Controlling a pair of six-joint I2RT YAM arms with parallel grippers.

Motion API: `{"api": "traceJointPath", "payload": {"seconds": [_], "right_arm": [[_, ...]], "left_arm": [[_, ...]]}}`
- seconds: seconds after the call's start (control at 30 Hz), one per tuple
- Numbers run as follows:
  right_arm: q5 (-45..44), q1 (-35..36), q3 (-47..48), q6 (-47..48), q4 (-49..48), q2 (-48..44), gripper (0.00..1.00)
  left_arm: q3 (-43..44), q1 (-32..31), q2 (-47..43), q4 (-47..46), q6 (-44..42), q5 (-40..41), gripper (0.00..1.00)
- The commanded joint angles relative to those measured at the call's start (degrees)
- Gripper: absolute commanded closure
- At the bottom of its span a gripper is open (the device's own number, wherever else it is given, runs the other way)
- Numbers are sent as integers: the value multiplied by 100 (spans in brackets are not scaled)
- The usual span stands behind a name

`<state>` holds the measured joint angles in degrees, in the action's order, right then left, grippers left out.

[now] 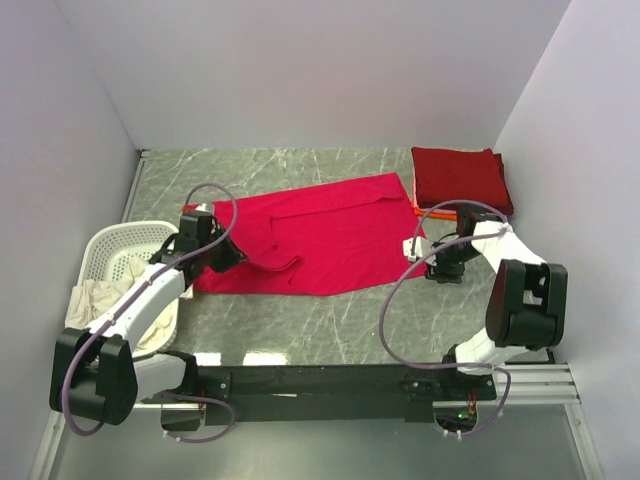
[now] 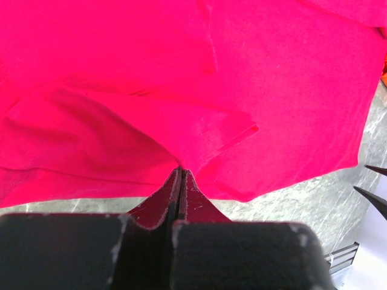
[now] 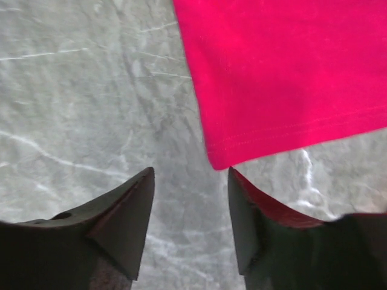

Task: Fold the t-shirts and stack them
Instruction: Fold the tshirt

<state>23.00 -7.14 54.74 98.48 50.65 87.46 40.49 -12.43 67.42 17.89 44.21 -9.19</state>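
A large crimson-red t-shirt [image 1: 325, 237] lies spread on the marble table, with a raised fold near its left sleeve. My left gripper [image 1: 232, 256] is shut on that shirt's cloth at its left side; in the left wrist view the gripper [image 2: 180, 170] pinches a ridge of the red shirt [image 2: 181, 78]. My right gripper [image 1: 418, 250] is open at the shirt's right edge, just above the table. In the right wrist view the gripper [image 3: 190, 175] is empty, with the shirt's corner [image 3: 284, 78] just ahead of the right fingertip. A folded dark maroon shirt [image 1: 460, 177] lies at the back right on an orange one [image 1: 420, 212].
A white slotted laundry basket [image 1: 112, 256] holding cream cloth [image 1: 98, 300] stands at the left under my left arm. Grey walls close in the table at the back and both sides. Bare marble [image 1: 330, 325] shows in front of the red shirt.
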Motion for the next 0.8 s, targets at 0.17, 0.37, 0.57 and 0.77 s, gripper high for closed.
{"api": "traceJointPath", "payload": {"seconds": [0.17,0.37,0.57,0.77], "right_arm": [[-182,133,221,-57,-618,587,45],[-384,212,160,-109,-837,807,55],[-411,248,160,-303,-961,913,76],[-61,239,326,-592,-873,580,96]], "left_arm": [[29,47,-238,-110,0,-171,100],[64,47,-326,-40,0,-171,100],[126,47,-475,48,44,-197,100],[275,56,-774,214,123,-188,100]]}}
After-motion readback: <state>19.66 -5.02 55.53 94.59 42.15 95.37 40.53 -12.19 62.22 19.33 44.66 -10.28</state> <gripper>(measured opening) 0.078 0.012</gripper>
